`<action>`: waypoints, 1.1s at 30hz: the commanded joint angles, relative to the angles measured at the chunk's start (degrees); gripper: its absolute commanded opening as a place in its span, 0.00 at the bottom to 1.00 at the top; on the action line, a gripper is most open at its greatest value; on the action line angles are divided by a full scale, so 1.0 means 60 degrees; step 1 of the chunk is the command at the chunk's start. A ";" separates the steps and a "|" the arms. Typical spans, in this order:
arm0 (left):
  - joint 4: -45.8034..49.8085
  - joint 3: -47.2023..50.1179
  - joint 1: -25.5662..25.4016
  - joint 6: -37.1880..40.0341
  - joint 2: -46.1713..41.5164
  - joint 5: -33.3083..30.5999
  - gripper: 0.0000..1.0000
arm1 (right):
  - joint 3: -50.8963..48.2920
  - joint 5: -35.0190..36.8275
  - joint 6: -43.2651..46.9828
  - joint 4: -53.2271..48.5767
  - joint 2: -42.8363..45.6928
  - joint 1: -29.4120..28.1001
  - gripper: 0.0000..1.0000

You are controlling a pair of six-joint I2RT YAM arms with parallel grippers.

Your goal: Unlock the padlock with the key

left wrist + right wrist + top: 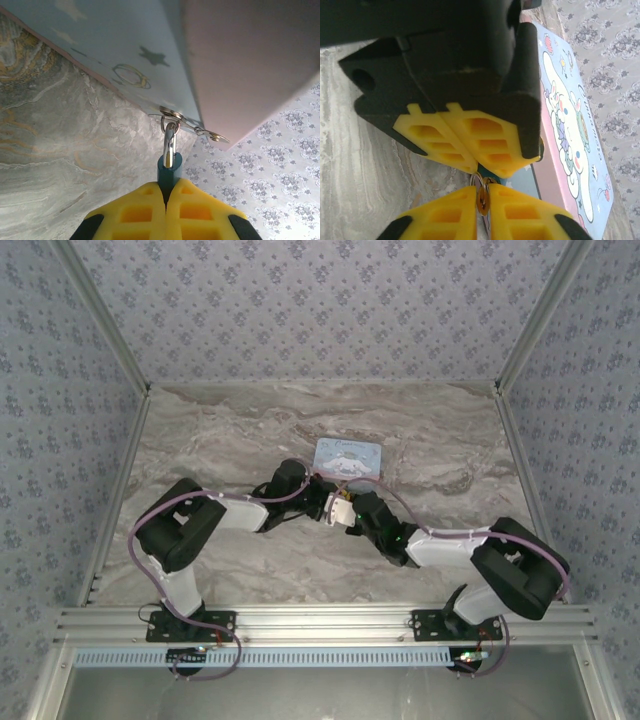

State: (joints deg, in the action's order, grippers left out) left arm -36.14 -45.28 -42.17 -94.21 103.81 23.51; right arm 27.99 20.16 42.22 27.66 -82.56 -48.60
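Padlock (169, 170), teal: hangs by its shackle (170, 142) from the hasp (172, 114) of the cartoon-printed tin box (570, 130). Its body is pinched in the left gripper (166, 192) and mostly hidden.
Key (482, 202): just beside the padlock, nipped between the right gripper (481, 192) fingers, blade indistinct.
Marble-patterned table (220, 430) beneath.

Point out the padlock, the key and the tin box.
padlock (169, 172), left wrist view, teal body.
key (482, 201), right wrist view, exposed metal end.
tin box (570, 130), right wrist view, printed lid.
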 commanded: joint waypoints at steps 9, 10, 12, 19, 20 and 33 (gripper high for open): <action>-0.0686 -0.0202 -0.0088 -0.0182 -0.0075 0.0262 0.00 | 0.0147 0.0588 -0.1445 0.0856 -0.0170 0.0233 0.00; -0.0690 -0.0189 -0.0088 -0.0183 -0.0075 0.0257 0.00 | 0.0154 0.0591 -0.1660 0.0882 -0.0143 0.0226 0.00; -0.0714 -0.0188 -0.0090 -0.0206 -0.0060 0.0238 0.00 | 0.0198 0.0808 -0.1901 0.0887 -0.0116 0.0132 0.00; -0.0801 -0.0124 -0.0088 -0.0257 -0.0046 0.0213 0.00 | 0.0268 0.0717 -0.4192 0.0843 0.0099 0.0134 0.00; -0.0837 -0.0116 -0.0088 -0.0270 -0.0046 0.0191 0.00 | 0.0191 0.0666 -0.4712 0.0979 0.0087 0.0145 0.00; -0.0882 0.0010 -0.0097 -0.0261 0.0013 0.0110 0.00 | -0.0678 0.0539 -0.9326 0.2589 -0.0715 0.0107 0.00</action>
State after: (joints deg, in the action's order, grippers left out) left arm -38.33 -45.25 -42.02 -95.66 104.05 21.65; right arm 24.64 22.04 -5.67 40.60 -85.84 -48.29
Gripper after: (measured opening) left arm 0.042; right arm 0.057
